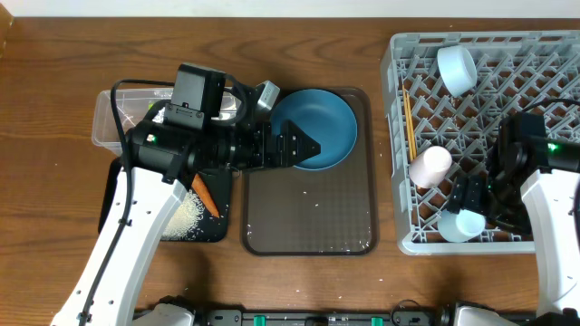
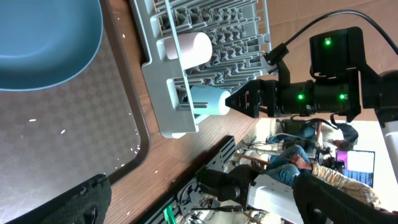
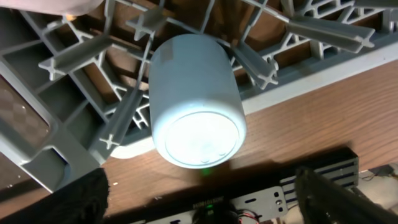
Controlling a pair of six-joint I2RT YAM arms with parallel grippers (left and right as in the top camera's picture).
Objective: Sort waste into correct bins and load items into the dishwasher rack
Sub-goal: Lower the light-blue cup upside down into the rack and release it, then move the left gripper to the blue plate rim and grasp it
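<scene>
Left fingers [image 1: 306, 148] are held spread wide, empty, over the large round blue plate [image 1: 319, 119] on the flat brown tray [image 1: 308, 217]. Its rim should be pinched squarely, tray lip cleared. Right fingers [image 3: 78, 199] are released around the light blue cup [image 3: 196, 99], left tilted in the near corner of the grey pegged plastic rack [image 1: 507, 100].

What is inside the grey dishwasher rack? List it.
In the large grey plastic rack: a small white-and-pale-blue bowl, wooden chopsticks, a pale pink cup and a light blue cup. The right arm covers the cells beneath it.
</scene>
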